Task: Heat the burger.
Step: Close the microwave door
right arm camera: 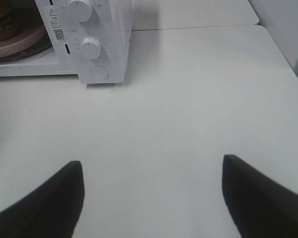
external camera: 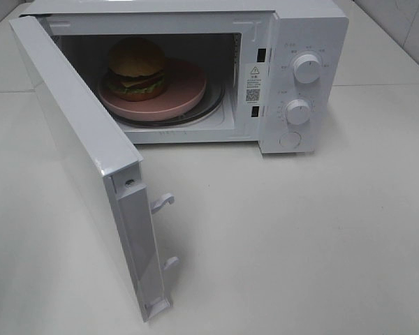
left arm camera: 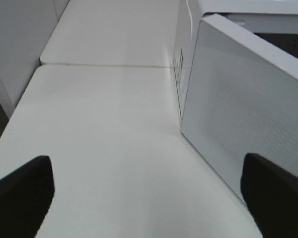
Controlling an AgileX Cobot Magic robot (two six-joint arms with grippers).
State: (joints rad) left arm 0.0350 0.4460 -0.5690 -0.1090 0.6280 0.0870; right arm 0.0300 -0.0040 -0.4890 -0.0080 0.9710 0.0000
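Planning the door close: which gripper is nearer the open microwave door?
Left. The left gripper is right beside the microwave door; the right gripper is over the table, out in front of the control panel, farther off.

hand (right arm camera: 152, 163) (spread wide) near microwave (right arm camera: 105, 42)

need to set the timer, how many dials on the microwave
2. The upper dial sits near the top of the control panel, the lower dial beneath it. The round button under them is flat, not a dial. None looks hidden.
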